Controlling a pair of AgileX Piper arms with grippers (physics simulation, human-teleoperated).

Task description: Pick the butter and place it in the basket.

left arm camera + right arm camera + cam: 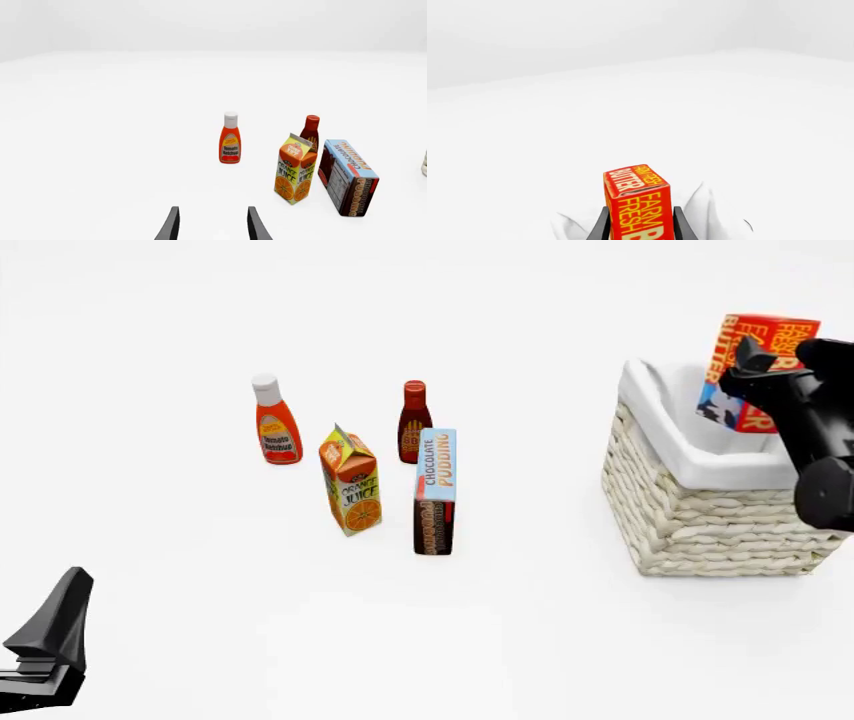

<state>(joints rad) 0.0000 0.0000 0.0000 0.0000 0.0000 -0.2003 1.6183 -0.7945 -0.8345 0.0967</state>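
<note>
The butter stood on end at the upper right of the front view, its long axis nearly vertical and tipped slightly, its lettering running along that length. It hung above the open top of the basket, lower end down near the white cloth rim, clear of the table. The right gripper was clamped on it; in the right wrist view the two dark fingers pressed either side of the box, with the white lining showing just beyond.

The table was a plain, bright white surface, and the room behind it was equally white and featureless.

Left of centre in the front view stood a group of groceries, well apart from the basket: a ketchup bottle furthest left, a dark red sauce bottle behind, an orange juice carton in front, and a chocolate pudding box just beside the carton. Nothing lay between the butter and the basket's opening.

The left gripper sat at the lower left of the front view, jaws parted and holding nothing.
</note>
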